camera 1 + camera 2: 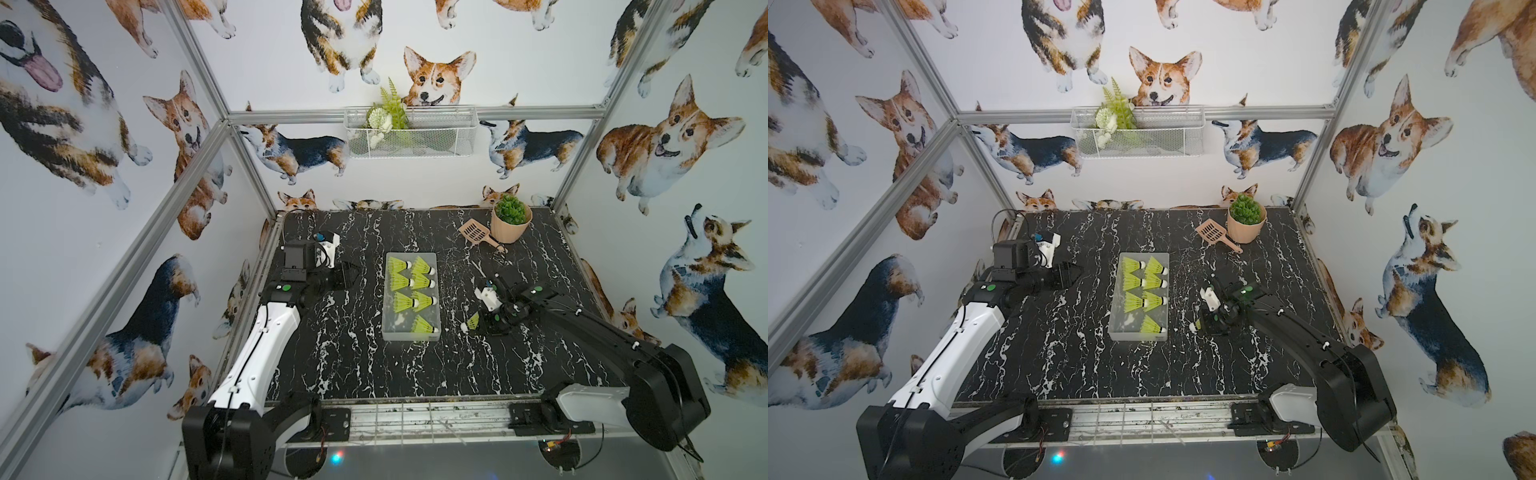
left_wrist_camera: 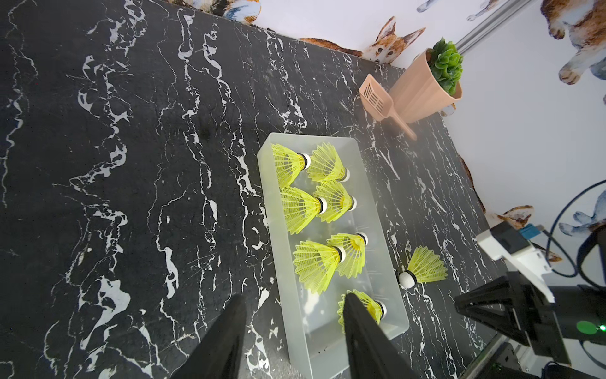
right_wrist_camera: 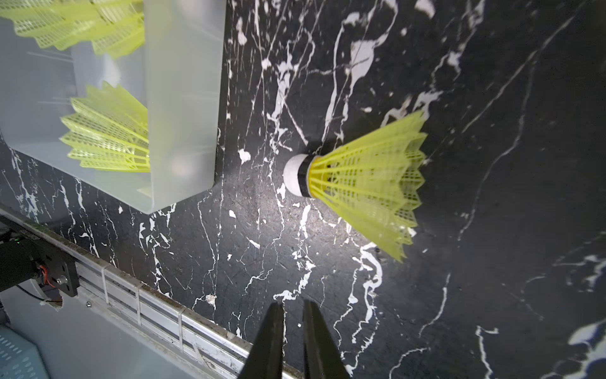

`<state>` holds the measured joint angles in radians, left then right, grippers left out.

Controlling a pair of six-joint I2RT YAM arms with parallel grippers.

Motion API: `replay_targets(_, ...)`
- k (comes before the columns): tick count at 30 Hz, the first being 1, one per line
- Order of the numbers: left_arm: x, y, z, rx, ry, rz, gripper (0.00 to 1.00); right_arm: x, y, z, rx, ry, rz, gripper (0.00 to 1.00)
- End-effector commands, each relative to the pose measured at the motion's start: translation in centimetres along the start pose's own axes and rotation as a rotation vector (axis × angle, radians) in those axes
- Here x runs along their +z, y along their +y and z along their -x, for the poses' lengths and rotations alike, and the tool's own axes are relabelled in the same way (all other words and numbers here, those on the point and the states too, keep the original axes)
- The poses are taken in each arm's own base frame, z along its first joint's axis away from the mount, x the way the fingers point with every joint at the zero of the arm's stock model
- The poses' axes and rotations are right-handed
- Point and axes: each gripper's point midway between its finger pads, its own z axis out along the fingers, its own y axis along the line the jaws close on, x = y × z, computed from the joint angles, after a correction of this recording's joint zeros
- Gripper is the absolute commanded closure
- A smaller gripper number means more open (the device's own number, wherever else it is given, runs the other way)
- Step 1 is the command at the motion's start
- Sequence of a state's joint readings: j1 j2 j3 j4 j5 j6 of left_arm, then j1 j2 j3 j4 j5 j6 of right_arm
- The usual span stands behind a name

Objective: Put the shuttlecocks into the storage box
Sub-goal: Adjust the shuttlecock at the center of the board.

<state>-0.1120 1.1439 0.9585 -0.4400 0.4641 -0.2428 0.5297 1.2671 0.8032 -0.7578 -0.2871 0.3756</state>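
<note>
Black, white-veined marble tabletop [image 1: 332, 365] between corgi-papered walls carries the storage box [image 1: 395, 322] at its middle, with its long side running away from the robot. Seven shuttlecocks [image 2: 298, 206] lie in it on their sides: three pairs, and a single one at the near end. An eighth shuttlecock [image 3: 360, 183] lies on the table just right of the box's near end, apart from it, its white tip pointing at the box wall. The right gripper [image 3: 292, 305] hangs close to this one without touching it — jaws almost closed, only a thin slit between them, gripping nothing. The left gripper [image 2: 293, 296] hangs at the box's left side — jaws well apart and empty.
</note>
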Motion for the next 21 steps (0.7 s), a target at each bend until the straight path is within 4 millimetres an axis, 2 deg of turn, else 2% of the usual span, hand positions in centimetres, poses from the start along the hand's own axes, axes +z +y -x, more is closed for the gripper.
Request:
replay_targets(1,-0.2,-0.1,0.5,0.014,-0.018,-0.001,0.49,1.0,-0.8,0.3,0.067,-0.021,-0.035,0.84)
replay_targets(8,-0.3,0.0,0.6,0.012,-0.022,0.001,0.48,2.2,-3.1,1.8,0.081,-0.063,-0.16,0.85)
replay_targets(21,-0.5,0.2,0.7,0.019,-0.03,0.013,0.48,4.0,-4.9,5.6,0.029,-0.058,-0.312,0.87)
